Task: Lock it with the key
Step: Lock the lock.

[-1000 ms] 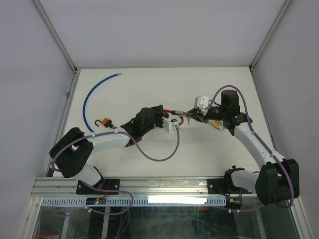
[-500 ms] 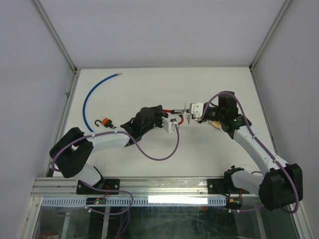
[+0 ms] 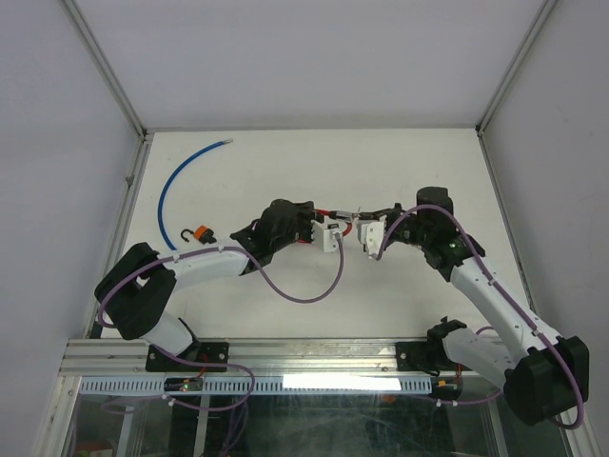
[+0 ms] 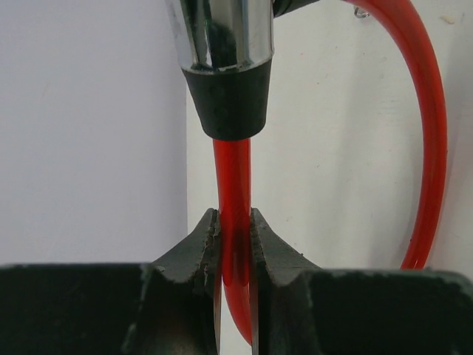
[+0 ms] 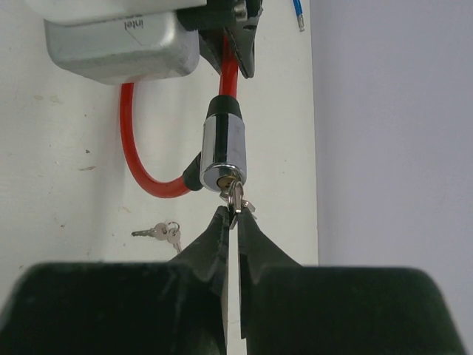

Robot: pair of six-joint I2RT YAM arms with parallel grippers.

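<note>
Our right gripper is closed on the key, pinching its flat head between the fingertips. The blade sits in the keyhole at the end of the chrome lock barrel. Our left gripper is clamped on the red cable just below the barrel's black collar. It holds the lock near the middle of the table, between the two arms; it is lifted clear.

We judge the key light, thin and smooth, so it could twist in the pads unless we hold it across its broad faces and turn it in line with the barrel. The cable looks rubber-coated and bendy, so it will give under a twist. Holding it close to the collar seems the firmest place. The polished round barrel would likely slip.

Only the right wrist view shows the key seated, along with spare keys lying on the table beyond the cable's loop. The left wrist view shows the hold on the cable but no key. The top view is too coarse to show the key. It shows a blue cable and a small orange padlock well apart to the left.
</note>
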